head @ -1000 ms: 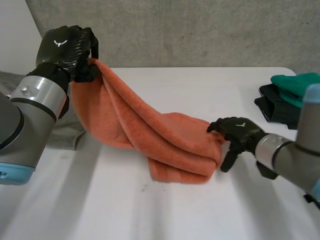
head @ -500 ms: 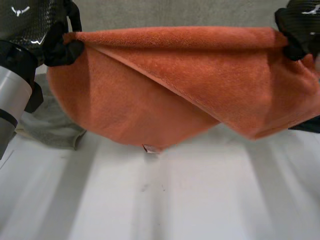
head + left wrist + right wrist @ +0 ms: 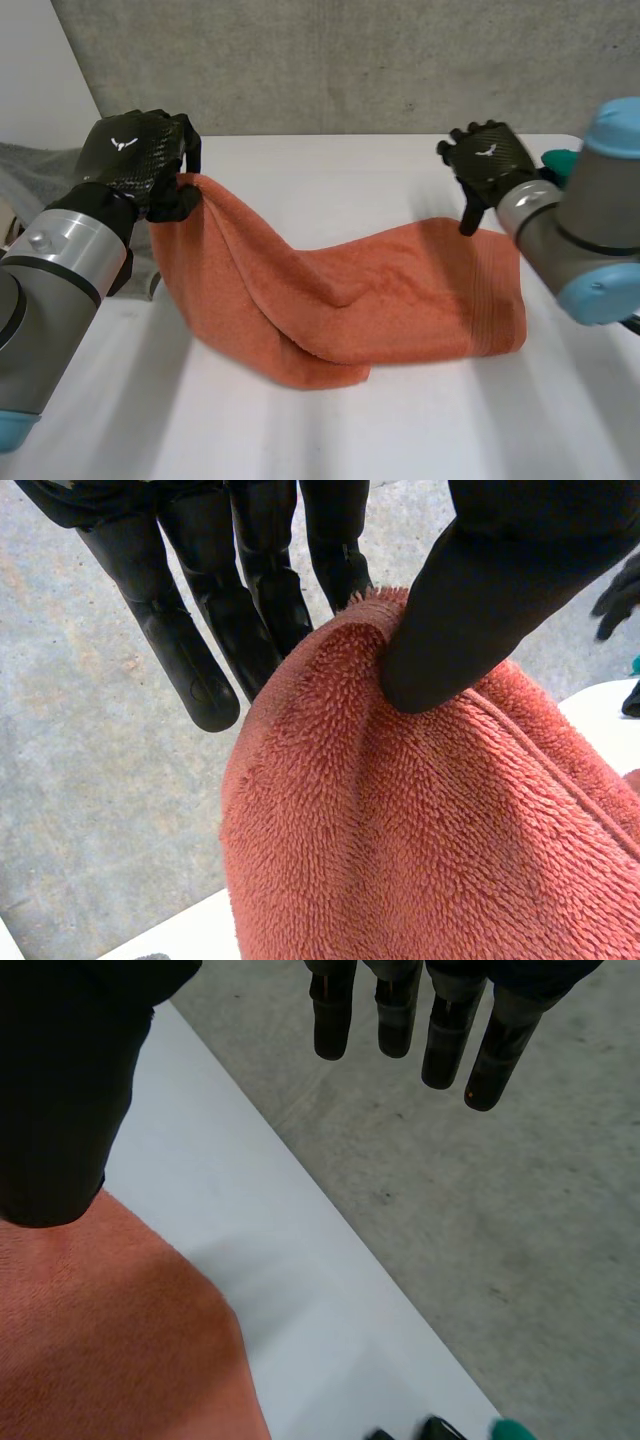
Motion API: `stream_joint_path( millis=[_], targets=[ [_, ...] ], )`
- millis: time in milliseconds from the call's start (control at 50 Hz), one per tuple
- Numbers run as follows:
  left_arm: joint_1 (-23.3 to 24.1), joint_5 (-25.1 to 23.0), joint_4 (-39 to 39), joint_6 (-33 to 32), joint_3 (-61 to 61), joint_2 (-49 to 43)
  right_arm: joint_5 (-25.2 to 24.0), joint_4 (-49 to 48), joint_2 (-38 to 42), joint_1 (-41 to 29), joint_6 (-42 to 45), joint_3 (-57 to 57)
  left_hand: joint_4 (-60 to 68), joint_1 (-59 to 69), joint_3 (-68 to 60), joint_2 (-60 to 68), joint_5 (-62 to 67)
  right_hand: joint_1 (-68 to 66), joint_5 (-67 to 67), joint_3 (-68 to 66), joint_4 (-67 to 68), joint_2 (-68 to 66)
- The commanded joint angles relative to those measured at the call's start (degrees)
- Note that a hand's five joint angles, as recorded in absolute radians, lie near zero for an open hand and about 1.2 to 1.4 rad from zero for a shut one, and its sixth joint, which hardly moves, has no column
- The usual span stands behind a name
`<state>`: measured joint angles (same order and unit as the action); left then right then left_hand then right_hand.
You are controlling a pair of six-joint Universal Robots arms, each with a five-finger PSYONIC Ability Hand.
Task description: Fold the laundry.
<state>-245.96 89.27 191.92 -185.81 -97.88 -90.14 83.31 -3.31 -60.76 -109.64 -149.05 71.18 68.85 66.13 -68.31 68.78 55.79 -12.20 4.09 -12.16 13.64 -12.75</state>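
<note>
Towel (image 3: 400, 290) just got let go by my right robot hand (image 3: 487, 160), fingers spread above it, so it's slumped on the worktop (image 3: 330, 430) while my left robot hand (image 3: 135, 160) keeps pinching one raised corner, probably needs a regrasp.

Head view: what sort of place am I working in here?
Probably a lab or test cell, not a home: a white table, a plain concrete wall behind it, and laundry staged as props, an orange towel mid-table and grey cloth at its left edge.
</note>
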Motion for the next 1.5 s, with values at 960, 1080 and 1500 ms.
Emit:
stream_joint_path(
  millis=[960, 1080, 1500],
  targets=[
    [-2.1, -0.2, -8.5, -15.3, -2.1, -3.5, -7.0, 34.0, -21.7, 14.3, 21.1, 17.1, 11.2, 13.9, -11.7, 11.2, 14.2, -67.8, 65.9, -67.8, 66.4, -67.3],
    [-1.5, -0.5, -4.8, -22.0, 3.4, -15.0, -6.1, 28.9, -11.8, 12.0, 18.8, 7.3, 11.2, 13.9, -11.7, 11.2, 14.2, -67.8, 65.9, -67.8, 66.4, -67.3],
    [0.4, 1.4, 21.9, -24.0, 20.6, -16.7, -1.5, 5.9, -5.9, 7.9, 1.3, -17.1, 11.2, 13.9, -11.7, 11.2, 14.2, -67.8, 65.9, -67.8, 66.4, -67.3]
  ],
)
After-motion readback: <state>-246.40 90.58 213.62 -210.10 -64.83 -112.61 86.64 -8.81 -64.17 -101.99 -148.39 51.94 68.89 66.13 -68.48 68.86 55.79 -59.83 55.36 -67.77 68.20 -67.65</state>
